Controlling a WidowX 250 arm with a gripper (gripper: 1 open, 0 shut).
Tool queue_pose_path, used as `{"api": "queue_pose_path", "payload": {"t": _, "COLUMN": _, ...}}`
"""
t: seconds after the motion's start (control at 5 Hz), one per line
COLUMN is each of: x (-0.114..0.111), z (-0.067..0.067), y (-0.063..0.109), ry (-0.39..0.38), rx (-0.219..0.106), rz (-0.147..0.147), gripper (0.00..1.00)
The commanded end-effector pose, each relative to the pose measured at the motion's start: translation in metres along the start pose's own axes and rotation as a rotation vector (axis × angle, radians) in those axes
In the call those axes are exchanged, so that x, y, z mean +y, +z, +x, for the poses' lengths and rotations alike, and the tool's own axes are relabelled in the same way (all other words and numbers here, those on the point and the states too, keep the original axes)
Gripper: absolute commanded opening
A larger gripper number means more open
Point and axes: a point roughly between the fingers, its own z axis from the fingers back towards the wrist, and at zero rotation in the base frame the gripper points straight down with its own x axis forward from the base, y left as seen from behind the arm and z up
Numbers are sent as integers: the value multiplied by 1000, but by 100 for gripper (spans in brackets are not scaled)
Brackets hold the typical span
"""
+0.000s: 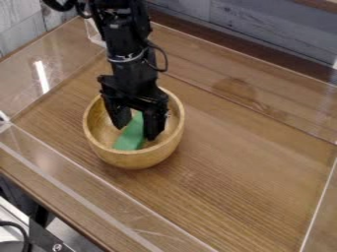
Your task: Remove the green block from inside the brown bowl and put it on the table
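The brown bowl (112, 153) sits on the table (237, 167) at centre left. Inside it lies the green block (130, 137), leaning against the bowl's inner wall, partly hidden by the fingers. My black gripper (134, 120) points straight down into the bowl, open, with one finger on each side of the block's upper end. I cannot tell whether the fingers touch the block.
Clear plastic walls (33, 74) border the tabletop on the left, front and right. A grey plank wall (263, 25) runs behind. A wide stretch of bare wood lies to the right of the bowl.
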Motion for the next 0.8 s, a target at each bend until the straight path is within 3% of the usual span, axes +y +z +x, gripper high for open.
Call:
{"api": "queue_pose_path", "payload": {"t": 0.0, "x": 3, "z": 6, "y": 7, "ry": 10, "rx": -41, "rz": 3, "gripper": 100}}
{"api": "queue_pose_path", "payload": {"t": 0.2, "x": 4, "z": 6, "y": 0, "ry": 15, "rx": -40, "rz": 0, "gripper": 100}}
{"api": "queue_pose_path", "payload": {"t": 0.4, "x": 3, "z": 5, "y": -6, "ry": 21, "rx": -41, "rz": -2, "gripper": 0}}
{"api": "queue_pose_path", "payload": {"t": 0.6, "x": -1, "z": 3, "y": -5, "ry": 29, "rx": -26, "rz": -6, "gripper": 0}}
